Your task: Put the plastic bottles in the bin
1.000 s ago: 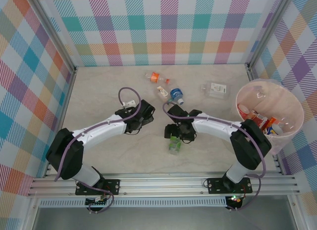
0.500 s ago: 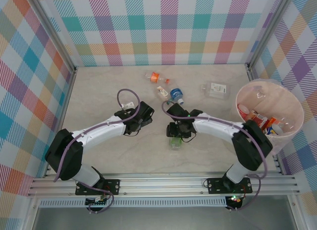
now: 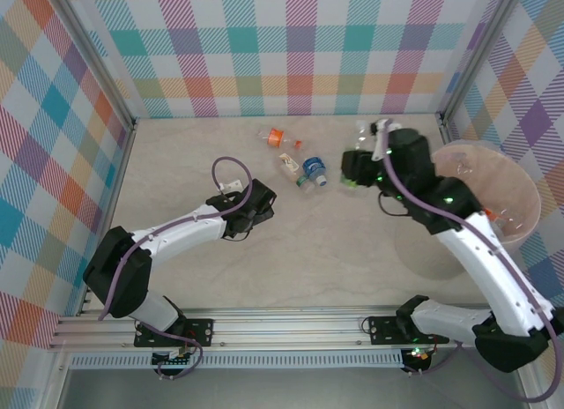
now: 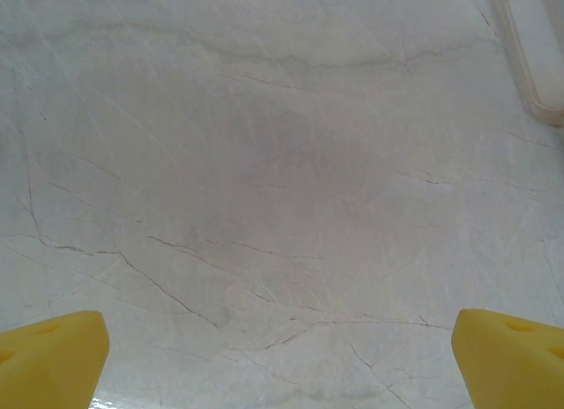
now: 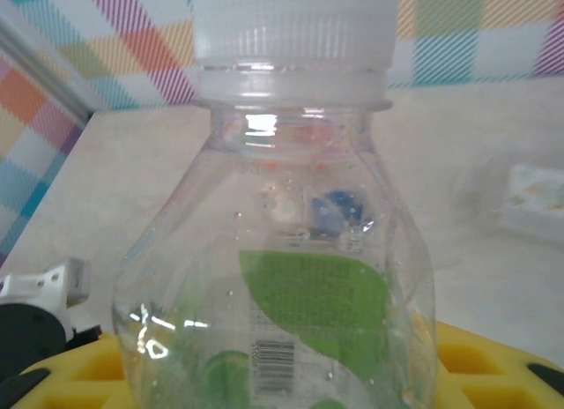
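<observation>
Checked walls in pastel colours close in a pale marbled desk, and I read it from the left. My left tool sits low over the bare middle-left of the desk with its jaws spread wide: on the left wrist camera I see one yellow fingertip in each lower corner with only marble between them, and a clear plastic edge at the upper right that I cannot identify. Further right, toward the back wall, three loose plastic bottles lie close together: an orange-capped bottle farthest back, a small clear bottle nearer me, and a blue-labelled bottle just beside that one. Right of them my right tool is pinching a green-labelled bottle; on the right wrist camera its clear body stands between the yellow fingers with its white cap toward the top of the view. A clear plastic bottle with a white label lies on the desk off to the right in that view. At the far right stands the pale pink bin, with the right arm crossing over its near left side; something orange shows inside, too small for me to name
</observation>
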Available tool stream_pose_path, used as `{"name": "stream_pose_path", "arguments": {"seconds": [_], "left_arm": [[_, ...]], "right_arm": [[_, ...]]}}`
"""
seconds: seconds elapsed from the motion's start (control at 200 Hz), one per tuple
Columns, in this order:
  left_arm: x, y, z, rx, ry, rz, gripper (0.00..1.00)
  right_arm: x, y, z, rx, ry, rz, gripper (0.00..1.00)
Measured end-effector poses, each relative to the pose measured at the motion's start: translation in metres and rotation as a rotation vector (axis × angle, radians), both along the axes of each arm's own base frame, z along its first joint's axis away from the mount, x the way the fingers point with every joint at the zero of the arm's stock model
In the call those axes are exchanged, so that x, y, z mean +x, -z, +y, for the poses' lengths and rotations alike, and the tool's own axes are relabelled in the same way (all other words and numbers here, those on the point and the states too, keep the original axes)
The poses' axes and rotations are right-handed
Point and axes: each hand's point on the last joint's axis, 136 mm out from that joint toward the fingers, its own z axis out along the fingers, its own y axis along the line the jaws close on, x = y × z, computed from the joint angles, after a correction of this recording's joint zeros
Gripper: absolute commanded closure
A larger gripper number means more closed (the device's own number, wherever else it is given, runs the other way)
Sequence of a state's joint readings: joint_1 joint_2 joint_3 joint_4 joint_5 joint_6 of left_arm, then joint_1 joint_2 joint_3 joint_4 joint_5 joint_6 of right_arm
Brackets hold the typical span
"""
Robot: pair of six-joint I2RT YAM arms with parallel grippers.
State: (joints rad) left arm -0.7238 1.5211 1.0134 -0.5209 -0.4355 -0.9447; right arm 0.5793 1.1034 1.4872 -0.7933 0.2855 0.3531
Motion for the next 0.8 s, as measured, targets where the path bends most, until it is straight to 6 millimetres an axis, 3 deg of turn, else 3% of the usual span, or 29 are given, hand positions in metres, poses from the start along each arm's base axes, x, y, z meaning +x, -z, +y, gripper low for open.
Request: {"name": "stream_pose_path", "arguments": {"seconds": [0.1,0.25,0.42,0.555,0.65,0.8], "left_arm": [[0.000,0.000,0.000,0.002,0.002,0.000,0.00],[0.001,0.000,-0.002,-0.003,0.016,0.000,0.00],[0.010,-0.006,-0.036,-0.134,0.149,-0.058,0.00],[0.014,-0.013,-0.054,-0.197,0.229,-0.098,0.00],[0.018,-0.020,-0.060,-0.215,0.256,-0.126,0.00],[0.019,-0.024,-0.063,-0.222,0.271,-0.140,0.00]], "right_arm": [[-0.004,-0.026,-0.034,-0.047,0.074,-0.054,0.54],[-0.009,-0.043,-0.087,-0.178,0.228,-0.101,0.52],[-0.025,-0.061,-0.170,-0.303,0.516,-0.143,0.50],[-0.034,-0.070,-0.211,-0.356,0.674,-0.119,0.51],[-0.032,-0.062,-0.234,-0.374,0.752,-0.059,0.50],[-0.017,-0.024,-0.270,-0.381,0.830,0.109,0.47]]}}
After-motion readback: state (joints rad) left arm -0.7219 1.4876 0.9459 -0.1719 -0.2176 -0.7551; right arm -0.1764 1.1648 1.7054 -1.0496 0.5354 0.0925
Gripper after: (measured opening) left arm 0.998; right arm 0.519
